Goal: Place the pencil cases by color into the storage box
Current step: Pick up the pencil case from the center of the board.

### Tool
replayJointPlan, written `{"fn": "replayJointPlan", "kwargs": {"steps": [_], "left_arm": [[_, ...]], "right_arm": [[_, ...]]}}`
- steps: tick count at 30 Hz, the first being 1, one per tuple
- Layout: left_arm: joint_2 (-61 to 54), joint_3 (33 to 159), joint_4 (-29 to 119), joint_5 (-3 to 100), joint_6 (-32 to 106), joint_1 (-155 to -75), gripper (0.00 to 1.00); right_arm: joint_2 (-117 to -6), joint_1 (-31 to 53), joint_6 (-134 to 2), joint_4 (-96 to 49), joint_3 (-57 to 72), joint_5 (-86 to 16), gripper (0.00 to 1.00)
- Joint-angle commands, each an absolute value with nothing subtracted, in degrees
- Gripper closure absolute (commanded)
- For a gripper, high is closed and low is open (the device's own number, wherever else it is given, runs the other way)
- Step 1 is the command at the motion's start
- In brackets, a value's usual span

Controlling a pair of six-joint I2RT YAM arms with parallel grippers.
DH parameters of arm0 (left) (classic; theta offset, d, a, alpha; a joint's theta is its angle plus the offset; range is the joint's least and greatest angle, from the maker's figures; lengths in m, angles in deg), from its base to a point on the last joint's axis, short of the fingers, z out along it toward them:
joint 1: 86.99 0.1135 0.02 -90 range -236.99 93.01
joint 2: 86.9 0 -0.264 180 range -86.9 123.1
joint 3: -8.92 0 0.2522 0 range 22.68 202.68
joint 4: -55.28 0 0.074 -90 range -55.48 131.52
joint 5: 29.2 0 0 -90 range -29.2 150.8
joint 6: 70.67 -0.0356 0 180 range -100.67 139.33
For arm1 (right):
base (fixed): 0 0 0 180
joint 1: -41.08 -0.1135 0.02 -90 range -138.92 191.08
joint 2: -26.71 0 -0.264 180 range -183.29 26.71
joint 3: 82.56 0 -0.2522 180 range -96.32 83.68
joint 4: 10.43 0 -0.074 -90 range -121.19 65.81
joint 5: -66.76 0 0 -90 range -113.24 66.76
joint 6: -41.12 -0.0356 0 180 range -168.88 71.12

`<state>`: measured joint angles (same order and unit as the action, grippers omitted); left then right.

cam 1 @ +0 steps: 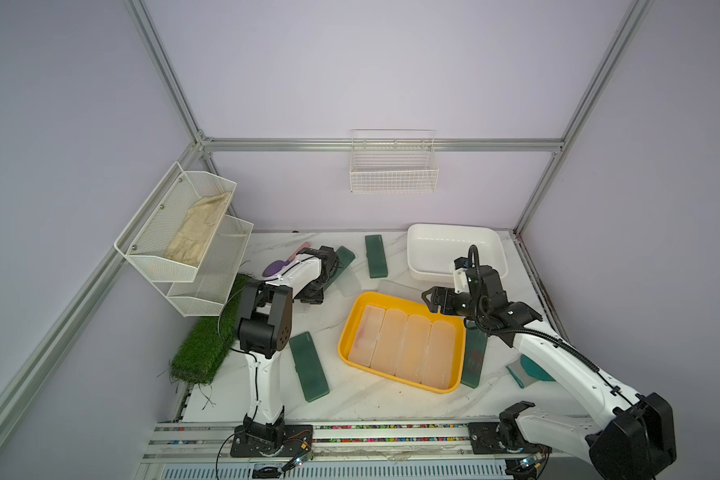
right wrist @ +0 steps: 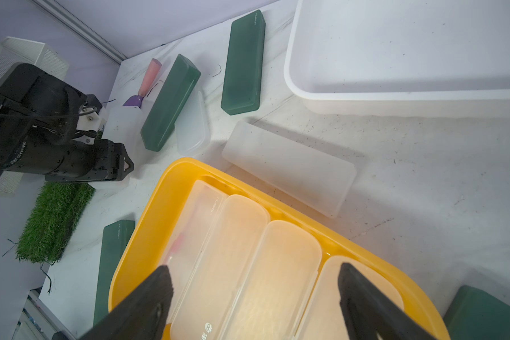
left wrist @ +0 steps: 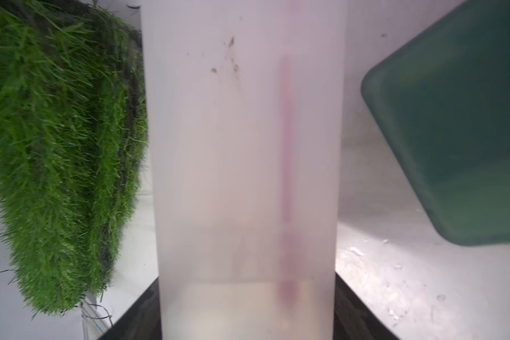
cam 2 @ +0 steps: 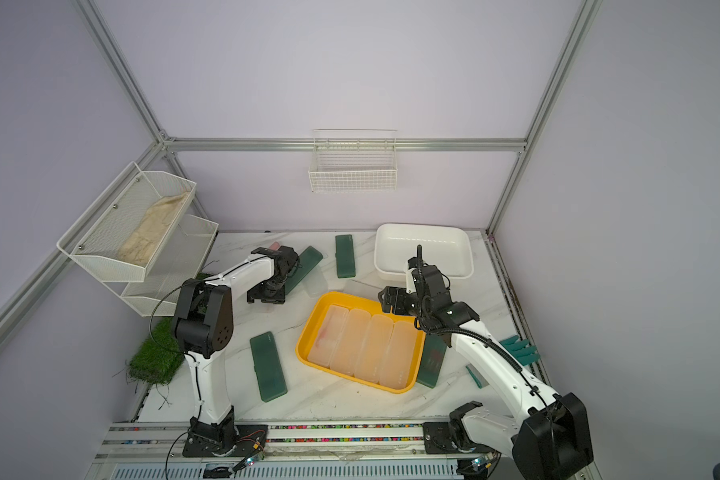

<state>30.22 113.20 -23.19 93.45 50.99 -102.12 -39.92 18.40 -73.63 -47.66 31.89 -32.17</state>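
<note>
My right gripper [right wrist: 253, 297] hangs released and empty over the far right corner of the yellow storage box [cam 1: 345, 332]. Four frosted pencil cases [cam 1: 404, 347] lie side by side in the box. One carries a printed mark [right wrist: 209, 326] that looks like a circled "8"; the rest of its print is too small to read. My left gripper [right wrist: 125, 168] is at the far left of the table [cam 1: 371, 399], its jaws flanking the long sides of a frosted case [left wrist: 245, 147] with a pink streak inside; whether they squeeze it I cannot tell. That arm's black motor [right wrist: 42, 159] shows white lettering that looks like "DM-J4310-2EC". Four green cases [cam 1: 308, 365] lie on the table around the box, their small logos unreadable to me.
</note>
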Motion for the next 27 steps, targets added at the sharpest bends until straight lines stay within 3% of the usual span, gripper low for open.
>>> {"fn": "replayJointPlan", "kwargs": {"steps": [1, 14, 27], "left_arm": [[25.27, 115.74, -25.67, 99.73, 50.29, -101.98, 0.30], [14.52, 112.40, -24.65, 92.70, 47.93, -102.40, 0.30], [4.99, 109.35, -23.80, 88.11, 44.77, -110.72, 0.30]], "right_arm": [[-38.74, 18.05, -72.90, -45.64, 32.45, -32.95, 0.11], [-38.48, 18.05, -73.05, -45.12, 32.44, -32.92, 0.11], [-38.61, 18.05, -73.92, -43.79, 32.18, -34.23, 0.11]]}}
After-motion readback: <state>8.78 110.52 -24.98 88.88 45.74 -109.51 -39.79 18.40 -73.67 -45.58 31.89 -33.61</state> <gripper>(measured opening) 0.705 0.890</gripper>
